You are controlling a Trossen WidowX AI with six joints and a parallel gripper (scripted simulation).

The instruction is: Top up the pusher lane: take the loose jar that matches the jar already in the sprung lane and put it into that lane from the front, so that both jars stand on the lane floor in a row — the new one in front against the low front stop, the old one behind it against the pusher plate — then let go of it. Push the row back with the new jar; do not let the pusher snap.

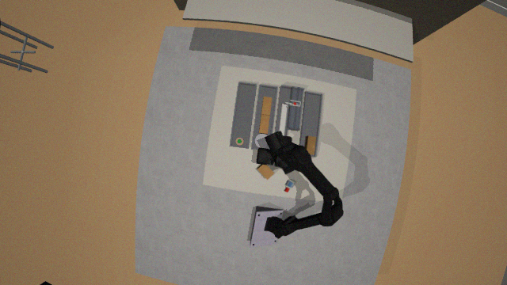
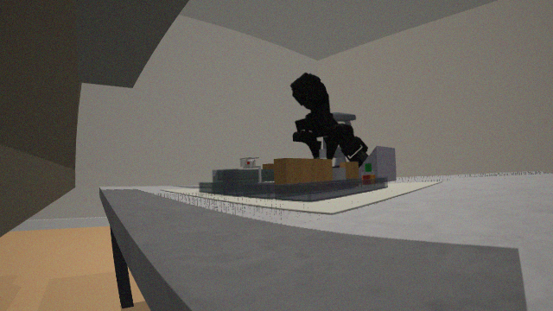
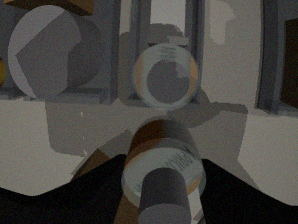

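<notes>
My gripper (image 3: 163, 164) (image 2: 323, 152) is shut on an upright jar (image 3: 160, 152) with a pale printed label, brown-orange contents and a grey cap. It holds the jar above the mat, just in front of the sprung lane (image 3: 196, 25). The jar in that lane (image 3: 167, 80) stands near the lane's front end, almost straight ahead of the held jar, with a gap between them in the wrist view. It has a similar pale label and orange parts. The arm hides it in the top view. The low front stop and pusher plate are hard to make out.
Left of the sprung lane stand a wide round container (image 1: 261, 139) (image 3: 30, 55) and orange boxes (image 1: 265, 115). An orange box (image 1: 310, 146) stands in the right lane. A loose box (image 1: 265, 171) and a small blue-and-red jar (image 1: 290, 184) lie in front. A wire frame (image 2: 249, 163) rises at the back.
</notes>
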